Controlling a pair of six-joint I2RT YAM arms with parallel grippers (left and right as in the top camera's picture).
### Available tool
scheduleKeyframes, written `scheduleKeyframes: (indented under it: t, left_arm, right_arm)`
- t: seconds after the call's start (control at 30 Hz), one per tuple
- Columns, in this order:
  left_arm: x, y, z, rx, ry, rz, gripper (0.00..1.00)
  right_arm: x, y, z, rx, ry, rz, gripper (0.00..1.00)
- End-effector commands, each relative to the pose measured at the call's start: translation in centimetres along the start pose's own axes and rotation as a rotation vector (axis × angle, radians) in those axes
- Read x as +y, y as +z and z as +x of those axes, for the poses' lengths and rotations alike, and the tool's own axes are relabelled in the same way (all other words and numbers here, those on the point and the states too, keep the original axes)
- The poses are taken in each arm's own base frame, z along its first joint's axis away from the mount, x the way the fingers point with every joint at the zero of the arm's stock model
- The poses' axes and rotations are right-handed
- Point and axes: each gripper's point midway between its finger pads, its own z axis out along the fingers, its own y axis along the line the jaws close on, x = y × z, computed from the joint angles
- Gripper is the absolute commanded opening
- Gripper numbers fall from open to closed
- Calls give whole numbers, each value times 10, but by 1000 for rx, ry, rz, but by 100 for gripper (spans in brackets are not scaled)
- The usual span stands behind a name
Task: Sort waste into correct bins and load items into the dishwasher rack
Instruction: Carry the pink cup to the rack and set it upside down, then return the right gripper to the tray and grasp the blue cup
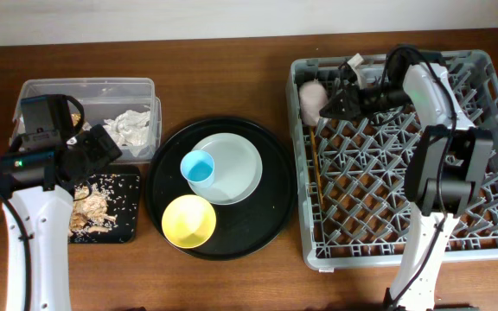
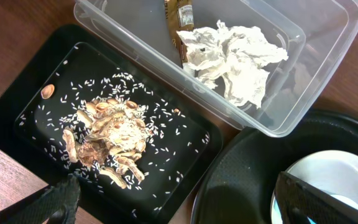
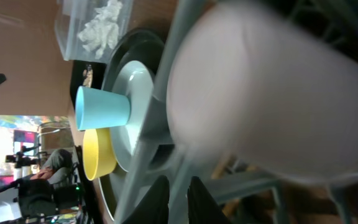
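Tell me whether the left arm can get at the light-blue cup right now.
Probably yes: the left gripper hangs open beside the round tray, and the light-blue cup stands uncovered on the plate, nothing between.

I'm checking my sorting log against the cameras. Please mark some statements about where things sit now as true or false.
1. The food scraps lie in the shallow black tray. True.
2. The napkin lies in that tray. False: it is in the clear box.
3. The pink cup is in the rack. True.
4. The yellow bowl is in the rack. False: it is on the round black tray.
5. The light-blue cup stands on the plate. True.
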Motion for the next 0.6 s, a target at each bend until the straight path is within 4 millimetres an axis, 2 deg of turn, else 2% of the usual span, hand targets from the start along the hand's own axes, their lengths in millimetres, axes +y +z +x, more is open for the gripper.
scheduleKeyframes:
  t: [0.0, 0.07, 0.13, 0.23, 0.3, 0.33, 0.4, 0.43, 0.47, 0.57]
  left_arm:
    - [1, -5, -5, -19, -6, 4, 99]
    - [1, -5, -5, -19, -6, 4, 99]
    - [1, -5, -5, -19, -6, 4, 99]
    - [1, -5, -5, -19, -6, 4, 99]
    - [1, -5, -5, -19, -6, 4, 99]
    - [1, -5, -5, -19, -6, 4, 99]
    - [1, -5, -5, -19, -6, 4, 99]
    - [1, -5, -5, -19, -6, 4, 99]
    - [1, -5, -5, -19, -6, 4, 99]
    - [1, -5, -5, -19, -6, 4, 99]
  right_arm:
    - [-9, -1, 7, 18, 8, 18, 19]
    - [-6, -15, 5, -3, 16, 27, 22]
    - [13, -37, -1, -35, -10, 45, 22]
    - [61, -64, -10, -58, -103, 115, 22]
    - [84, -67, -6, -35, -151, 161, 22]
    - [105, -63, -3, -8, -199, 190, 22]
    - [142, -44, 3, 39, -271, 190, 21]
    - [162, -24, 8, 79, -304, 163, 14]
    - [183, 4, 19, 145, -330, 128, 11]
    - [233, 70, 53, 301, -431, 77, 11]
